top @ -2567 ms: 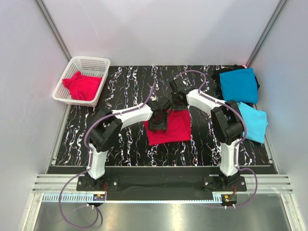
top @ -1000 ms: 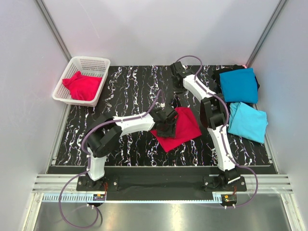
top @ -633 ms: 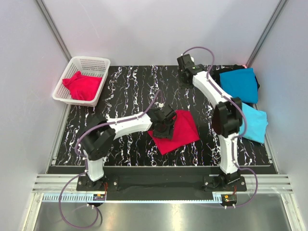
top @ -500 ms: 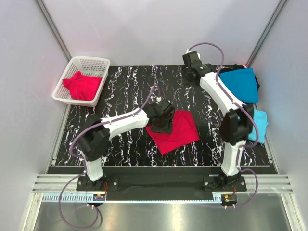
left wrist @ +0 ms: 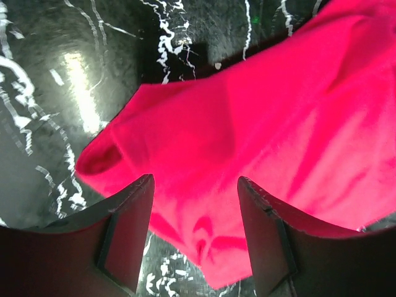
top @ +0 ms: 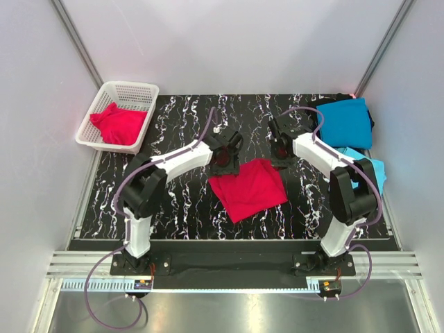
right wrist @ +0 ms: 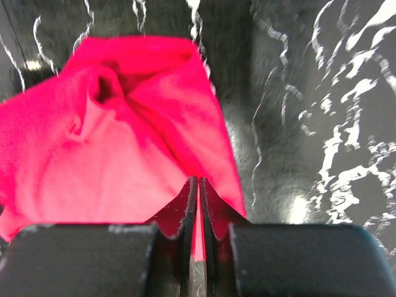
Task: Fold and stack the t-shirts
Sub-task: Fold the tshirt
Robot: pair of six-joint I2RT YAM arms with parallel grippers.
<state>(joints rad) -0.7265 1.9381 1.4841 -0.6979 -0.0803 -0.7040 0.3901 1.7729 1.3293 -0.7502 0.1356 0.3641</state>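
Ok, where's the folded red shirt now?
In the top view the red shirt lies central on the table, with the left gripper at the shirt's far-left corner and the right gripper at its far-right.

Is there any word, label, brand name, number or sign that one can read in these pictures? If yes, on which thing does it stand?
No text can be read in any of the three views.
red t-shirt on the table, red t-shirt in the basket, teal-blue t-shirt, sky-blue t-shirt: plain cloth, no print or tag shows.
white basket: no label shows.
small boards at the arm bases: any marking is too small to read.
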